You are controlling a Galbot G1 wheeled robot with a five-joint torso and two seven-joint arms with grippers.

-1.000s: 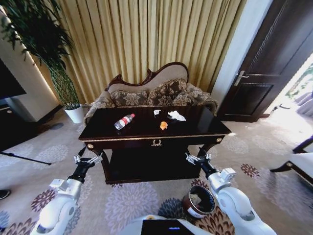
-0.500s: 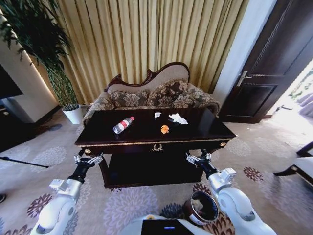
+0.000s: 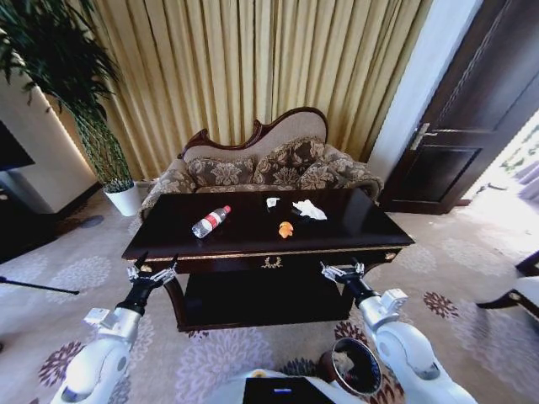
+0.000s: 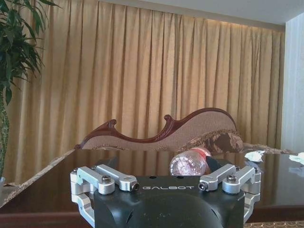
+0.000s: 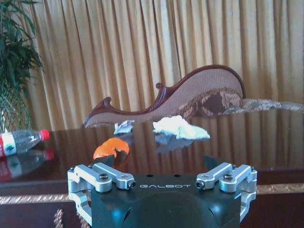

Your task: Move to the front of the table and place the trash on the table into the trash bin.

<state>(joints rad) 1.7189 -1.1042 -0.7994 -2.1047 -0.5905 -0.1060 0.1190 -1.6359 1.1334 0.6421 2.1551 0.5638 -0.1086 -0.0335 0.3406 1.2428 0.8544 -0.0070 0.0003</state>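
Observation:
The table (image 3: 358, 225), dark glossy wood with a gold trim line, stands straight ahead. On it lies the trash: a clear bottle (image 3: 210, 222) with a red cap, an orange scrap (image 3: 286, 229), a crumpled white paper (image 3: 308, 209) and a smaller white bit (image 3: 272, 202). The trash bin (image 3: 354, 367) sits on the carpet at the lower right, beside my right forearm. My left gripper (image 3: 152, 271) and right gripper (image 3: 341, 269) hang open and empty just short of the table's front edge. The left wrist view shows the bottle (image 4: 190, 162) end-on; the right wrist view shows the orange scrap (image 5: 111, 148) and paper (image 5: 178, 127).
A patterned sofa (image 3: 269, 168) stands behind the table against gold curtains. A tall plant in a white pot (image 3: 128, 197) is at the back left, a dark door (image 3: 472, 126) at the right. A chair leg (image 3: 505, 299) shows at the right edge.
The whole view has shifted: the camera has come closer to the table, which looks larger, and the bin sits lower in the picture. Both arms hold the same pose.

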